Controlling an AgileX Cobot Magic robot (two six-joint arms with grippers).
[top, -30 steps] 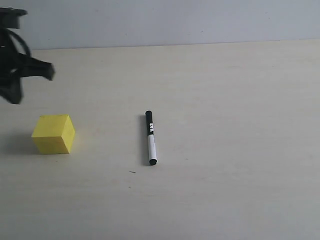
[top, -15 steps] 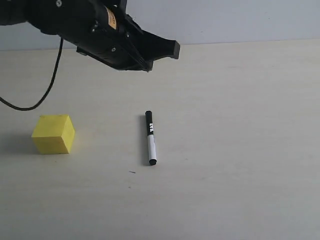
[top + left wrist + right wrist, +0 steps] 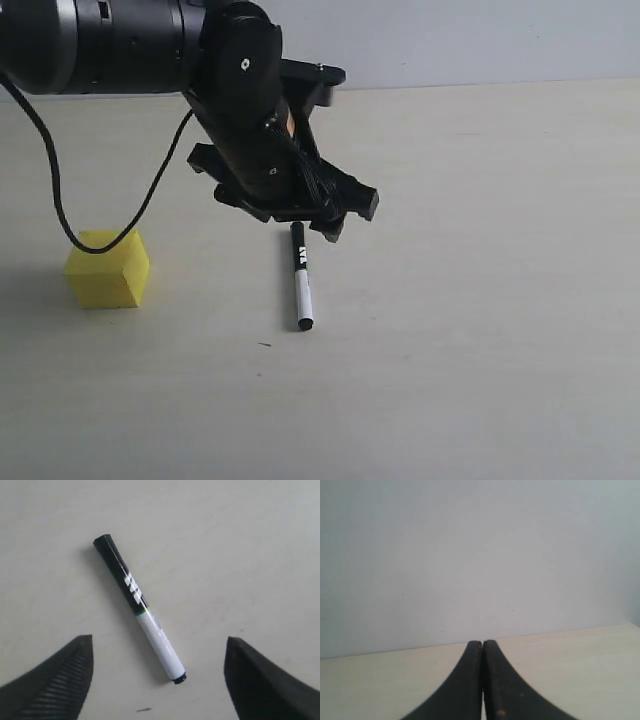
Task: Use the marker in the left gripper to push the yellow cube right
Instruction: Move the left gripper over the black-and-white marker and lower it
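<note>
One left end effector (image 3: 160, 641) agape | over marker (image 3: 140, 607) | yellow cube (image 3: 107, 268) apart

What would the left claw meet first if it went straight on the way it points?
Probably the marker, lying flat on the table between the fingers of the open left claw in the wrist view; the height above it is unclear.

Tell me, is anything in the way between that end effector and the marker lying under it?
Nothing visible does. The left end effector hangs open above the marker, which lies flat between its two spread fingers with only bare table around it. The yellow cube sits well off to the side, clear of that gap.
</note>
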